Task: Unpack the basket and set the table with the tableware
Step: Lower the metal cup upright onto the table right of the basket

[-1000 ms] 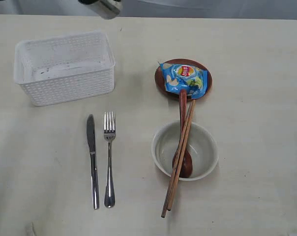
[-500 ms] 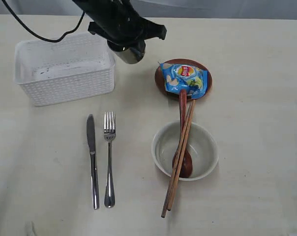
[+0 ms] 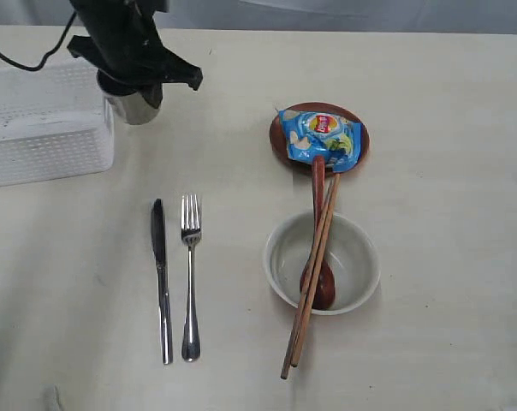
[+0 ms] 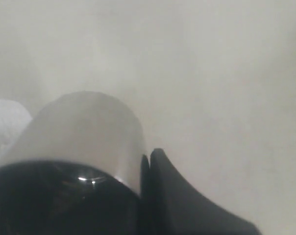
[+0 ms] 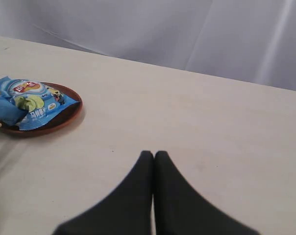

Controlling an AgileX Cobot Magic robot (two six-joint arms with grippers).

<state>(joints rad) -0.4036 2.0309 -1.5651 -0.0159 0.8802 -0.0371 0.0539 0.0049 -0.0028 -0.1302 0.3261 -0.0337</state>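
My left gripper (image 3: 143,84) is shut on the rim of the steel cup (image 3: 135,106), which hangs just right of the white basket (image 3: 36,128). In the left wrist view the cup (image 4: 84,132) fills the foreground, with one wall pinched in the gripper (image 4: 148,159). A knife (image 3: 160,274) and a fork (image 3: 190,274) lie side by side on the table (image 3: 447,128). The wooden spoon (image 3: 318,184) and chopsticks (image 3: 306,317) rest across the pale bowl (image 3: 357,257). My right gripper (image 5: 154,155) is shut and empty above bare table.
A blue chip bag (image 3: 320,137) lies on the brown plate (image 3: 280,137), and both the chip bag (image 5: 30,100) and the plate (image 5: 64,120) show in the right wrist view. The basket runs off the left edge of the exterior view.
My left arm has carried the cup down and to the left, ending beside the basket. The basket has slid left, partly out of view.
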